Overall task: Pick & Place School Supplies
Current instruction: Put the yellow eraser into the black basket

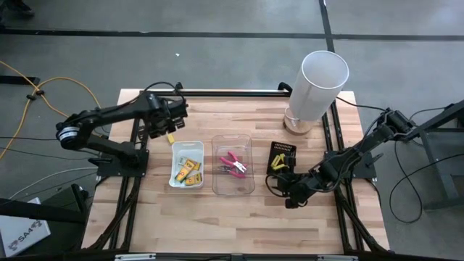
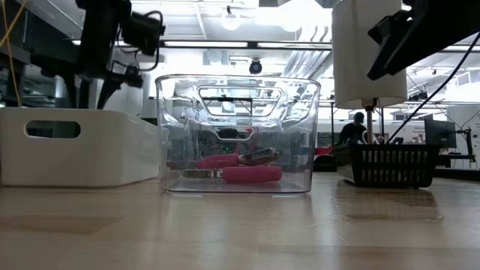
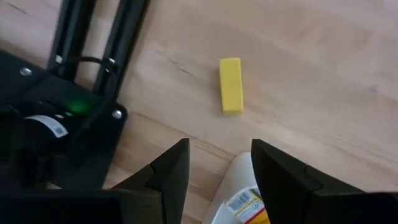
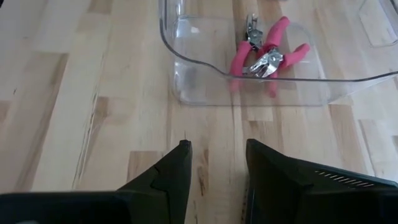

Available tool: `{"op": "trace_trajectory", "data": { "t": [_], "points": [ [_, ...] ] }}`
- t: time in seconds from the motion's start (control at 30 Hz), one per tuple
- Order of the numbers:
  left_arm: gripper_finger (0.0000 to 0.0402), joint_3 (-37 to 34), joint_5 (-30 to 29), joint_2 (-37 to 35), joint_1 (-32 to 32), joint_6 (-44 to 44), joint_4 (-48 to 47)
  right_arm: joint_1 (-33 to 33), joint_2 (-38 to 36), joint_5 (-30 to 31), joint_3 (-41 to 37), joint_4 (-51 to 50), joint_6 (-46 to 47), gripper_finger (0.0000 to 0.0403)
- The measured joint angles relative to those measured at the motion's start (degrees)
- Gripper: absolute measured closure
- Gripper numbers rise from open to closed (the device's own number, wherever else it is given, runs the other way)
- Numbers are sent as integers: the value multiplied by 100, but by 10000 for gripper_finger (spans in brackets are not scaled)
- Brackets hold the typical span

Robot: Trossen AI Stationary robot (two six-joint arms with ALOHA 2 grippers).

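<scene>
The left gripper hangs over the table with its fingers parted and nothing between them. Just ahead of its fingertips lies a small yellow stick, flat on the bare wood, and directly under the fingers is the corner of the white tray, which already holds several yellow boxes. The stick looks light, stiff and blunt-edged, so it should lift easily; the sound grip is across its narrow width near the middle, with the fingers turned square to its long sides.

Further right, the clear tray holds the pink-handled pliers, which sit a little beyond the right gripper. That gripper is well above the table beside the tray, fingers apart and empty. Close behind it stands a black mesh basket with what seem to be yellow sticks at its edge, though they are too small to be sure. The tall white cylinder stands well beyond.
</scene>
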Motion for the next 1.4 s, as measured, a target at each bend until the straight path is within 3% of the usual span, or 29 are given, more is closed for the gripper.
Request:
{"op": "trace_trajectory", "data": {
  "t": [0.33,0.77,1.03,1.4],
  "points": [
    [238,-878,289,3,576,197,1037,0,0,-109,0,0,7,259],
    [238,-1867,302,2,700,99,2256,0,0,-108,0,2,20,259],
    [238,-1948,75,187,710,26,2980,0,0,-139,0,2,131,259],
    [238,-1948,80,777,709,40,3043,0,0,-282,0,2,175,259]
  ]
}}
